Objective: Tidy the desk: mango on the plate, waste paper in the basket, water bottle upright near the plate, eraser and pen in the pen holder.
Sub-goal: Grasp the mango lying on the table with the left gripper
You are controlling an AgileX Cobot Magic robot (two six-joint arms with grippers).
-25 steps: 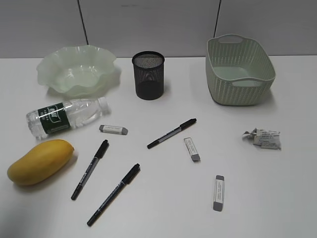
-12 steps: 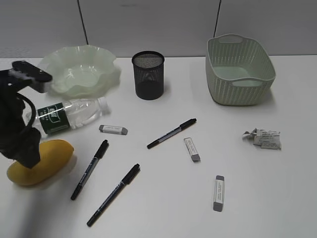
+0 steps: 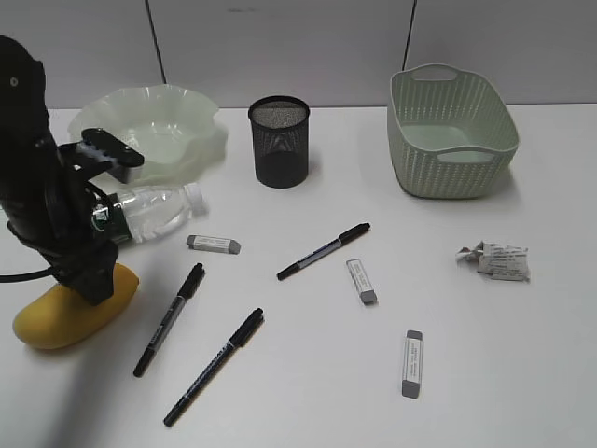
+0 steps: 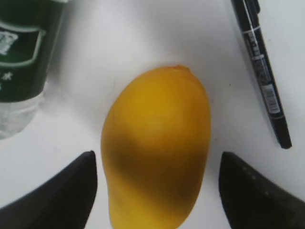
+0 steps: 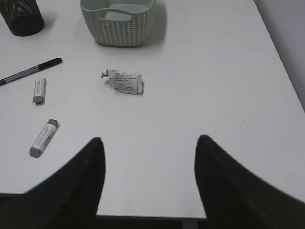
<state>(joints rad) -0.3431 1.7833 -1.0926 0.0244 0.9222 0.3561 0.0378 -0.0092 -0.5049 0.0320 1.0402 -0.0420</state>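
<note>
Over the mango (image 4: 157,148): we see the left gripper (image 4: 157,191) pointing down, jaws spread either side.
Right gripper (image 5: 148,186): spread, high above the desk (image 5: 214,95).

Mango (image 3: 65,313) lies near the worktop's (image 3: 504,373) front-left corner; plate (image 3: 177,126), pen holder (image 3: 279,142), basket (image 3: 451,131) line the back edge.
</note>
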